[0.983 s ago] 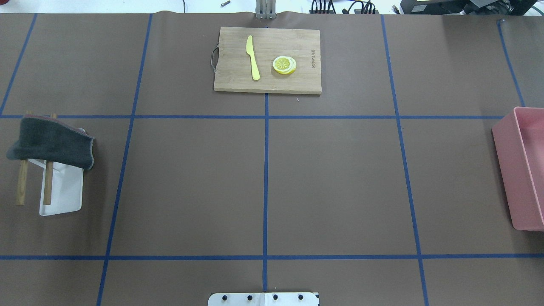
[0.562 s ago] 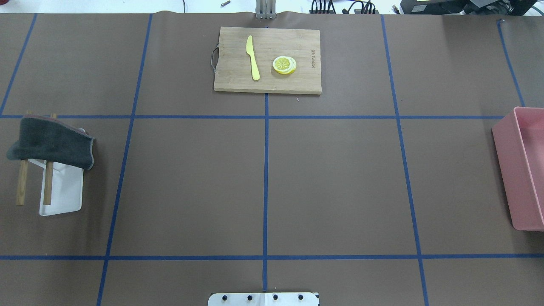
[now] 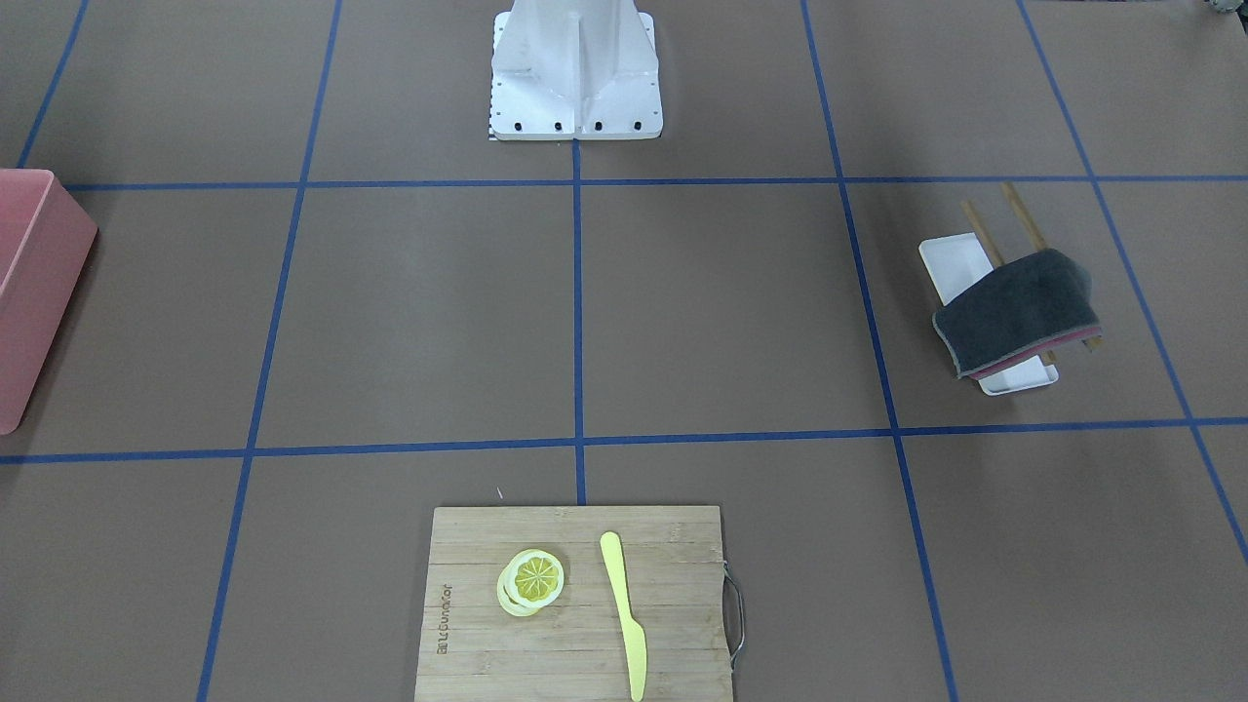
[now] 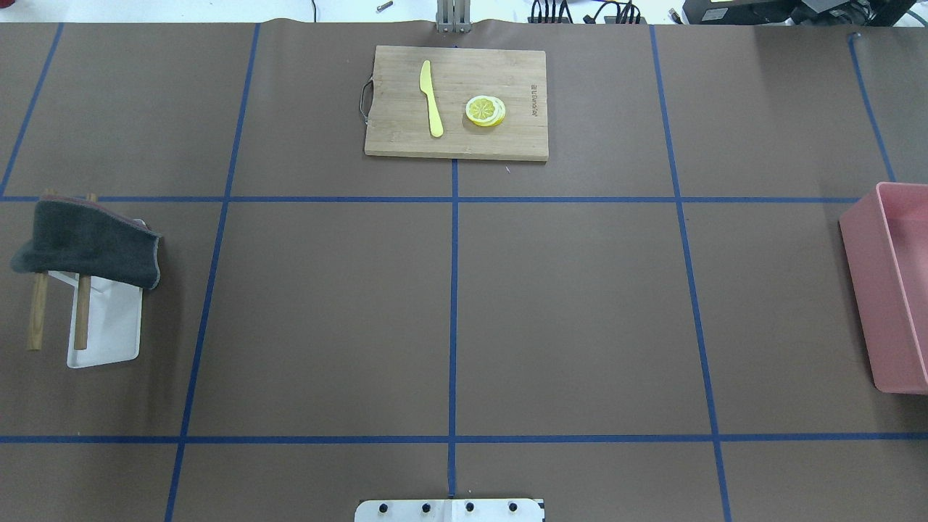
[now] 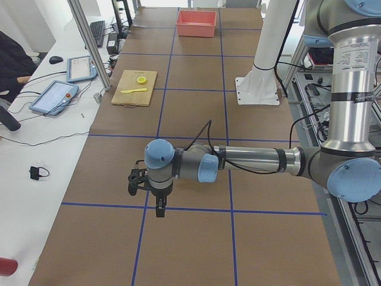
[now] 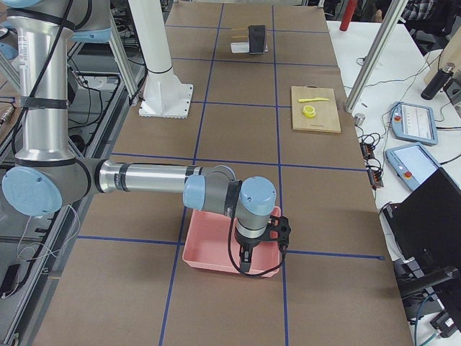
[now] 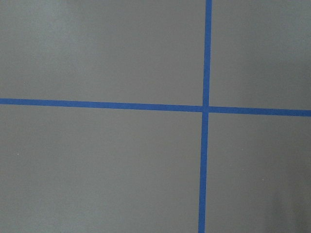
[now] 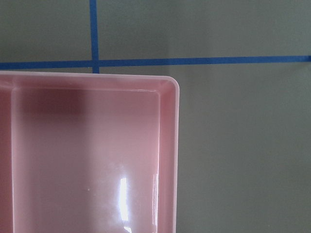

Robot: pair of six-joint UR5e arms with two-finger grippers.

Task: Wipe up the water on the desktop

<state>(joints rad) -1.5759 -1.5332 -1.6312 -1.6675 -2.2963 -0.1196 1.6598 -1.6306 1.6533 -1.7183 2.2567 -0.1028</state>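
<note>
The desktop [image 4: 580,312] is a wide brown surface crossed by blue tape lines; I see no water on it in any view. A dark grey cloth [image 4: 87,243] hangs over a small wooden rack at the table's left, and it also shows in the front view [image 3: 1014,312]. My left gripper [image 5: 159,210] points down over a tape crossing. My right gripper [image 6: 243,265] hangs over a pink bin [image 6: 223,249]. Both show only in the side views, so I cannot tell whether they are open or shut.
A bamboo cutting board [image 4: 457,101] at the far middle carries a yellow knife [image 4: 431,98] and lemon slices [image 4: 485,111]. A white tray [image 4: 109,326] lies under the rack. The pink bin [image 4: 888,290] stands at the right edge.
</note>
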